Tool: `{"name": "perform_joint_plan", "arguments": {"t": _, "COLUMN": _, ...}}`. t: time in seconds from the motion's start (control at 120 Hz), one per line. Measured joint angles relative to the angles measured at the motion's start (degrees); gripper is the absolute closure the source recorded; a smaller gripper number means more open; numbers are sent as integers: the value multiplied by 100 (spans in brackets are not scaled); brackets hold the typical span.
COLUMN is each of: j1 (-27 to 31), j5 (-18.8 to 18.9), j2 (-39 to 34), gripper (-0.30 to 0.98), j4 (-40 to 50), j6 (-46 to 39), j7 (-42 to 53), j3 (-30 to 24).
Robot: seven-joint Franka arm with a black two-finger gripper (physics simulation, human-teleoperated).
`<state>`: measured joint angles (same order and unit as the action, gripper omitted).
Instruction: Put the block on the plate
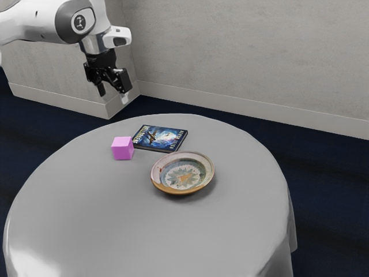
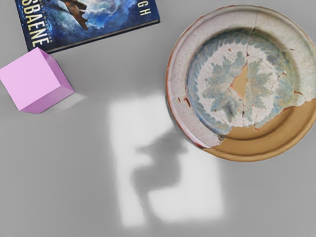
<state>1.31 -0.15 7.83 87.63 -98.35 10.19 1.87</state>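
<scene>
The claw (image 1: 113, 94) hangs wide open, empty, above the desk (image 1: 104, 213). The pink block (image 1: 123, 148) sits just beside the book (image 1: 161, 138), at the exterior view's left of the plate (image 1: 183, 173).

Glazed, draped and smooth, with roughness behind

Looks like glazed ceramic in the plate (image 2: 178, 98), right side of the wrist view: cracked, chipped, smoother over the plain patch along the lower rim. Falls in folds like cloth on the tablecloth (image 1: 115, 225), exterior view's lower right, with a satiny glare at lower left. Reads as smooth and matt on the cube (image 2: 29, 79), wrist view's left. Suggests slick printed card on the book (image 2: 98, 22), upper left. Resembles hard, smooth plastic on the arm (image 1: 34, 20), exterior view's upper left. Turns rough, like bare plaster, across the wall (image 1: 248, 52) at the top.
</scene>
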Motion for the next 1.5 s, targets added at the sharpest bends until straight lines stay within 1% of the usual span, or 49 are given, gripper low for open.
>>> {"name": "perform_joint_plan", "arguments": {"t": 0.333, "j1": 5, "j5": 2, "j2": 83, "gripper": 0, "j4": -2, "j6": 1, "j7": 8, "j3": 34}}
{"name": "perform_joint_plan", "arguments": {"t": 0.433, "j1": 9, "j5": -9, "j2": 235, "gripper": 0, "j4": -81, "j6": -3, "j7": -4, "j3": 291}}
{"name": "perform_joint_plan", "arguments": {"t": 0.517, "j1": 46, "j5": -198, "j2": 533, "gripper": 0, "j4": -259, "j6": -15, "j7": -25, "j3": 639}}
{"name": "perform_joint_plan", "arguments": {"t": 0.65, "j1": 66, "j5": -469, "j2": 1100, "gripper": 0, "j4": -746, "j6": -27, "j7": -111, "j3": 1016}}
{"name": "perform_joint_plan", "arguments": {"t": 0.733, "j1": 78, "j5": -604, "j2": 1555, "gripper": 0, "j4": -1185, "j6": -34, "j7": -175, "j3": 1117}}
{"name": "perform_joint_plan", "arguments": {"t": 0.817, "j1": 131, "j5": -849, "j2": 2049, "gripper": 0, "j4": -1540, "j6": -45, "j7": -252, "j3": 1281}}
{"name": "perform_joint_plan", "arguments": {"t": 0.883, "j1": 190, "j5": -1005, "j2": 2543, "gripper": 0, "j4": -2072, "j6": -52, "j7": -307, "j3": 1327}}
{"name": "perform_joint_plan", "arguments": {"t": 0.975, "j1": 298, "j5": -1165, "j2": 2916, "gripper": 0, "j4": -2306, "j6": -82, "j7": -405, "j3": 1347}}
{"name": "perform_joint_plan", "arguments": {"t": 1.108, "j1": 340, "j5": -1265, "j2": 3369, "gripper": 0, "j4": -2601, "j6": -221, "j7": -609, "j3": 1338}}
{"name": "perform_joint_plan", "arguments": {"t": 1.258, "j1": 343, "j5": -1295, "j2": 3756, "gripper": 0, "j4": -2673, "j6": -409, "j7": -794, "j3": 1343}}
{"name": "perform_joint_plan", "arguments": {"t": 1.5, "j1": 344, "j5": -1316, "j2": 4121, "gripper": 0, "j4": -2695, "j6": -680, "j7": -1011, "j3": 1454}}
